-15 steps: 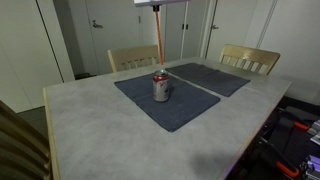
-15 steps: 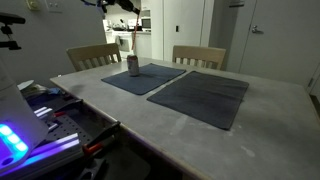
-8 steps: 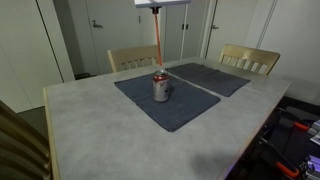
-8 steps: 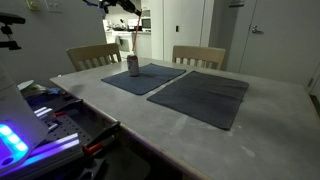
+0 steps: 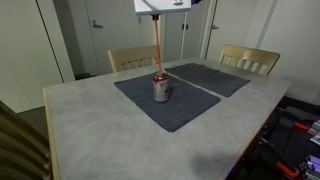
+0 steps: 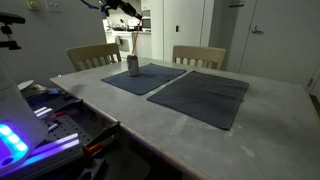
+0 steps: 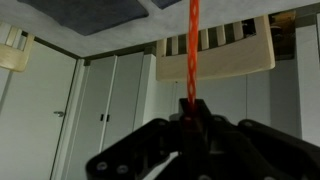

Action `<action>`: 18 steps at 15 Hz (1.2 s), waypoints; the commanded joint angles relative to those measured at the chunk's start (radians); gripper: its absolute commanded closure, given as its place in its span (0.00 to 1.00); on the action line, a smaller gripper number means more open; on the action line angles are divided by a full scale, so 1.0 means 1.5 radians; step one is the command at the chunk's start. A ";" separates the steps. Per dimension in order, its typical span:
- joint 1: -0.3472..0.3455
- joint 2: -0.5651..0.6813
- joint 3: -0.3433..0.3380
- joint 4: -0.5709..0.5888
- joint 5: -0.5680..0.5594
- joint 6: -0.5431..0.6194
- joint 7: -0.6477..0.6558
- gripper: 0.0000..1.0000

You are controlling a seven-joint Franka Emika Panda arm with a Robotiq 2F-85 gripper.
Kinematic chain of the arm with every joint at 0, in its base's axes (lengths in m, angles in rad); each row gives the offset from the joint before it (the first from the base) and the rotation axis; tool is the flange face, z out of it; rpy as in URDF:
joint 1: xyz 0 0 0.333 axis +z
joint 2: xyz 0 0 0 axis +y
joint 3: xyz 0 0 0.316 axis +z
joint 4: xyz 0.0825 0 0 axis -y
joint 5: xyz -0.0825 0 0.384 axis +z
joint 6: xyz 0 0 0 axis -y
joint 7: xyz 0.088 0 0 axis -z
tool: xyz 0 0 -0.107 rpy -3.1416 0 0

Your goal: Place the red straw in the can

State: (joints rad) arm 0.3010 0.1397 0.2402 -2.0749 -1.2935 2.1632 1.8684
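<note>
The can [image 5: 160, 89] is small and silver-grey with a red band, and stands upright on a dark mat [image 5: 180, 108]. It also shows in an exterior view [image 6: 133, 66]. My gripper [image 5: 158, 11] is above the can, shut on the top end of the red straw [image 5: 158, 45]. The straw hangs at a slight slant, and its lower end is at the can's top. In the wrist view the red straw [image 7: 192, 45] runs up out of the shut fingers [image 7: 191, 112]. The gripper also shows high up in an exterior view [image 6: 124, 9].
A second dark mat [image 5: 213, 76] lies beside the one under the can on the grey table [image 5: 95, 125]. Two wooden chairs [image 5: 132, 58] [image 5: 250, 59] stand at the far edge. Equipment with blue lights [image 6: 25, 135] sits off the table's near corner.
My gripper has come down a little with the red straw, so more of it shows at the top of the exterior view. The can has not moved.
</note>
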 commanded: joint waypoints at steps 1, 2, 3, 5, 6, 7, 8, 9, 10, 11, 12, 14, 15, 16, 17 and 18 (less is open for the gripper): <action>-0.010 0.010 -0.001 -0.008 -0.014 0.026 0.022 0.98; -0.009 0.012 -0.001 -0.010 -0.015 0.026 0.027 0.98; -0.008 0.013 -0.001 -0.013 -0.015 0.025 0.033 0.98; -0.008 0.014 -0.001 -0.017 -0.016 0.025 0.041 0.98; -0.008 0.013 -0.001 -0.020 -0.016 0.024 0.044 0.98; -0.008 0.013 -0.001 -0.021 -0.016 0.024 0.047 0.98; -0.009 0.012 -0.001 -0.022 -0.016 0.024 0.048 0.98; -0.009 0.012 -0.001 -0.026 -0.017 0.024 0.053 0.98; -0.009 0.011 -0.002 -0.026 -0.015 0.024 0.053 0.98; -0.009 0.009 -0.001 -0.030 -0.015 0.023 0.055 0.98; -0.009 0.008 -0.001 -0.032 -0.016 0.022 0.058 0.98; -0.009 0.005 -0.002 -0.035 -0.015 0.017 0.059 0.98; -0.009 0.003 -0.002 -0.035 -0.016 0.013 0.057 0.98; -0.008 0.001 -0.002 -0.035 -0.015 0.010 0.055 0.98; -0.007 -0.002 -0.001 -0.036 -0.014 0.004 0.052 0.98; -0.006 -0.005 -0.001 -0.035 -0.014 0.000 0.049 0.98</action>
State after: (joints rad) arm 0.3009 0.1593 0.2375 -2.0996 -1.2935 2.1633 1.9348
